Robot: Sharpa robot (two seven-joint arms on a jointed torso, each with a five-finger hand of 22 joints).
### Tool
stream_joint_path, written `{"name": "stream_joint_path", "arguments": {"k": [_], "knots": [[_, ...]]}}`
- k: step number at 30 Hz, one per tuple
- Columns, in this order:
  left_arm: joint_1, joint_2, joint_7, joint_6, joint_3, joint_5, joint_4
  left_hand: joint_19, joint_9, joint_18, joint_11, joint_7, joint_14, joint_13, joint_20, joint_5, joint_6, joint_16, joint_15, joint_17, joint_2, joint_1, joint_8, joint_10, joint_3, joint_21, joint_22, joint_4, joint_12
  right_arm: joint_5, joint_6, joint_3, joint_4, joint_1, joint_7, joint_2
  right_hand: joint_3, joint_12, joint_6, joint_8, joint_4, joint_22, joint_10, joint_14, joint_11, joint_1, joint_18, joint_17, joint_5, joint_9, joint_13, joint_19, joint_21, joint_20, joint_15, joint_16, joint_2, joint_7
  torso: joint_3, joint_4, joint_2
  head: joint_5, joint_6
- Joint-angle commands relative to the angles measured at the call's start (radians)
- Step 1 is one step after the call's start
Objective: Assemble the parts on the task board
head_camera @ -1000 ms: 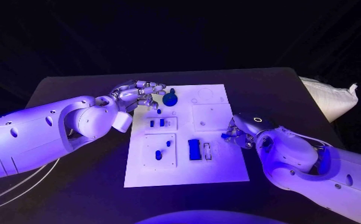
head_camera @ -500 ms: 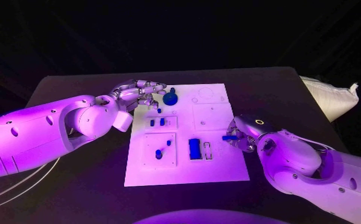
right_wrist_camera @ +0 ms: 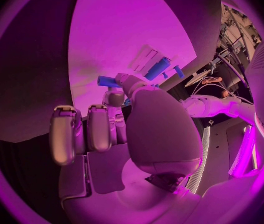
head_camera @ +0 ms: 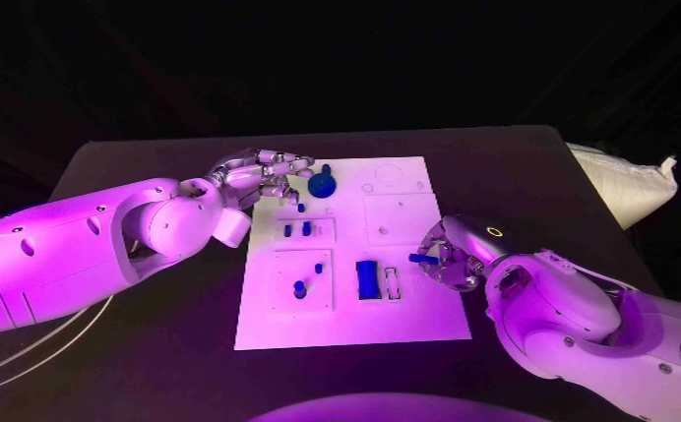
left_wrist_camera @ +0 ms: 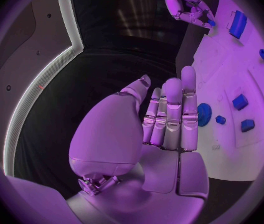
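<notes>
The white task board (head_camera: pixel 411 319) lies in the middle of the black table. My right hand (head_camera: pixel 455 257) hovers at the board's right edge and pinches a small blue part (head_camera: pixel 420 258) (right_wrist_camera: pixel 109 81) between thumb and finger. My left hand (head_camera: pixel 263 178) (left_wrist_camera: pixel 169 119) is at the board's far left corner, fingers extended and holding nothing, just beside a round blue gear (head_camera: pixel 322 186) (left_wrist_camera: pixel 204 114). A long blue block (head_camera: pixel 368 280) (right_wrist_camera: pixel 158 68) stands in the board's near half. Small blue parts (head_camera: pixel 295 231) sit in the left panels.
A white bag (head_camera: pixel 625 186) lies off the table's right side. Cables (head_camera: pixel 42 343) hang below my left arm. Bare black table (head_camera: pixel 511 161) surrounds the board on the far and right sides.
My right hand has shifted slightly toward the near side, still pinching the small blue part. My left hand has stayed by the gear.
</notes>
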Motion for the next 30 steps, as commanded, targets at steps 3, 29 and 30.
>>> {"name": "stream_joint_path", "arguments": {"k": [3,29,30], "knots": [[0.0,-0.001,0.004,0.018,0.0,-0.006,0.003,-0.001,-0.002,0.019,0.001,-0.001,-0.007,0.002,0.007,0.0,-0.008,0.004,-0.001,-0.003,0.007,0.003,0.005,-0.007,-0.004,-0.005,-0.001,-0.002,0.002,0.032,-0.059,0.002,0.017,-0.001,-0.008,-0.002,0.009,0.012,0.005,0.01,0.007,0.095,0.013,0.057,-0.002,-0.02,-0.007,0.006,-0.006,0.024,0.007,0.011,0.009,-0.002,-0.004,0.01,-0.002,-0.005,0.0005,-0.0002,0.0,0.002,-0.002],[0.0,0.0,0.0,0.019,0.0,-0.008,0.006,-0.001,-0.002,0.019,0.001,-0.001,-0.008,0.002,0.007,0.0,-0.008,0.004,-0.001,-0.005,0.008,0.005,0.005,-0.008,-0.004,-0.006,-0.001,-0.003,0.003,0.341,-0.135,-0.001,0.014,-0.003,-0.015,0.035,-0.007,0.052,0.008,0.016,0.057,0.099,0.031,0.06,-0.006,-0.111,-0.008,0.019,0.045,0.032,0.038,0.014,0.012,-0.005,-0.007,0.022,-0.015,-0.01,-0.0008,0.0007,0.0,0.004,-0.017],[0.0,0.0,0.0,0.019,0.0,-0.008,0.006,-0.001,-0.002,0.019,0.001,-0.001,-0.008,0.002,0.007,0.0,-0.008,0.004,-0.001,-0.005,0.008,0.005,0.005,-0.008,-0.004,-0.006,-0.001,-0.003,0.003,0.348,-0.138,-0.001,0.013,-0.003,-0.015,0.037,-0.007,0.052,0.008,0.016,0.056,0.098,0.031,0.06,-0.006,-0.112,-0.008,0.018,0.048,0.032,0.038,0.013,0.011,-0.005,-0.007,0.022,-0.015,-0.01,-0.0004,0.0,0.001,0.004,-0.016]]}}
